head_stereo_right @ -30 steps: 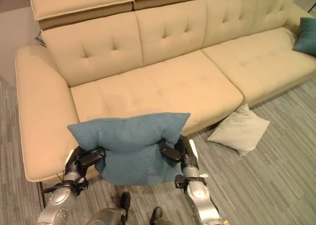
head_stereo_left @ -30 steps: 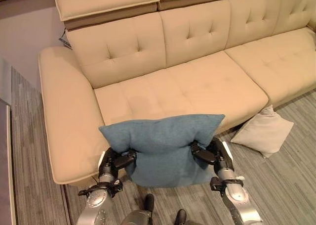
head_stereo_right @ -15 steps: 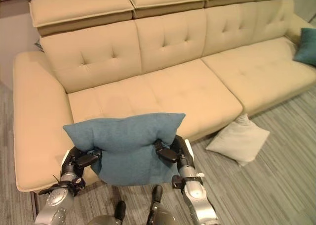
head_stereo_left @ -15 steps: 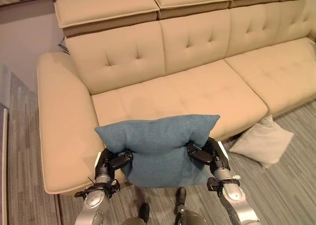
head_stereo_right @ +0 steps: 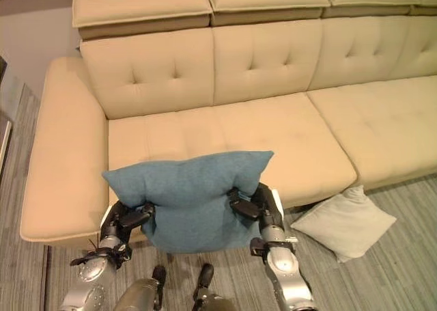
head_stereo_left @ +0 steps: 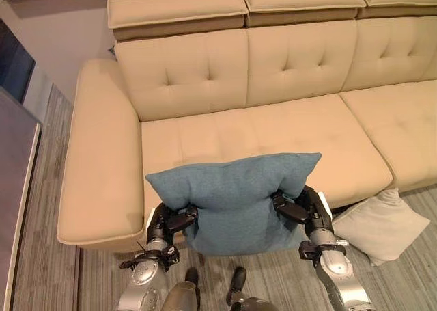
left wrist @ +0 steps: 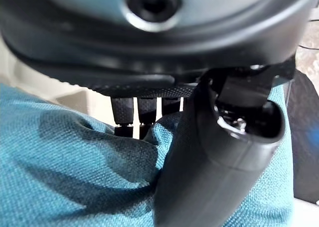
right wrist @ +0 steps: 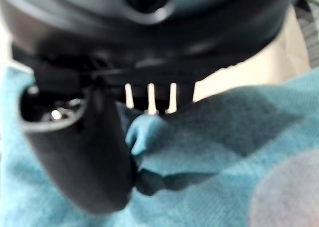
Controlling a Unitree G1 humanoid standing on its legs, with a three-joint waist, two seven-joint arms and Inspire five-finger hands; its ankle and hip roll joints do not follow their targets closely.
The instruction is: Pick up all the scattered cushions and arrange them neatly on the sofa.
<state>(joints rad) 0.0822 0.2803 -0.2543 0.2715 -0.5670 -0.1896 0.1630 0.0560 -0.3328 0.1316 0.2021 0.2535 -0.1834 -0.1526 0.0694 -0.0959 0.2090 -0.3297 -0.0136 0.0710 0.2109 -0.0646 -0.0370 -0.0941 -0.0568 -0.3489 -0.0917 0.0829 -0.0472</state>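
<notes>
I hold a blue cushion (head_stereo_left: 232,198) upright between both hands, just in front of the beige sofa (head_stereo_left: 273,130) and its left seat. My left hand (head_stereo_left: 169,222) pinches the cushion's left side, and my right hand (head_stereo_left: 299,210) pinches its right side. In the left wrist view the thumb (left wrist: 214,157) and fingers (left wrist: 130,116) are curled into the blue cloth (left wrist: 65,177). The right wrist view shows the same pinch by the thumb (right wrist: 79,147) on the cloth (right wrist: 209,152). A cream cushion (head_stereo_left: 379,223) lies on the floor at the right, leaning against the sofa's front.
The sofa's wide left armrest (head_stereo_left: 99,160) stands to the left of the cushion. Tufted backrests (head_stereo_left: 273,61) rise behind the bare seats. Grey striped carpet (head_stereo_left: 41,270) covers the floor, and a dark panel (head_stereo_left: 17,147) stands at the far left.
The whole picture has shifted, so the camera moved; the sofa now sits further right in view. The blue cushion stays held between both hands in the same pinch.
</notes>
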